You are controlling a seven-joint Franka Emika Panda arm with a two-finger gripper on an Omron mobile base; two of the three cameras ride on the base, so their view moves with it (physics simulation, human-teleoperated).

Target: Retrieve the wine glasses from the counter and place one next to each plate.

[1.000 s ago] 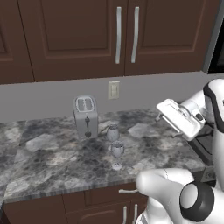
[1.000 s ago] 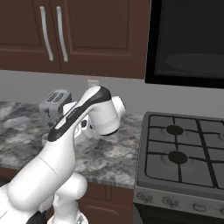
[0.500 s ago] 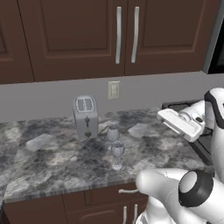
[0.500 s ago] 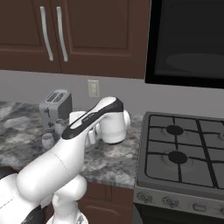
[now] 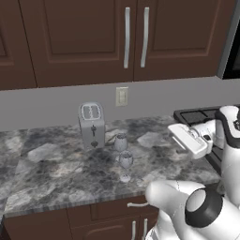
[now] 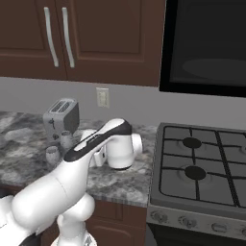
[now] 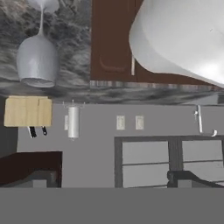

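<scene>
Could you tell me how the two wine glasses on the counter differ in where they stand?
The near glass stands closer to the counter's front edge; the far glass stands closer to the wall, beside the toaster. In the left base view the near glass shows stem and foot; the far glass's lower part is hidden behind it. Both look alike: clear, stemmed and upright.

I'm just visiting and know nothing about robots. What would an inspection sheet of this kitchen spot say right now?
Surface: grey marbled counter, dark cabinets beneath.
Job's things: two wine glasses, the nearer glass and the farther glass, upright, right of the toaster; no plates seen.
Clutter: silver toaster by the wall.
Grippers: gripper open, holding nothing, up to the right of the glasses.
Cables: nothing seen.
Surroundings: wall outlet, upper cabinets, gas stove, black microwave.
</scene>
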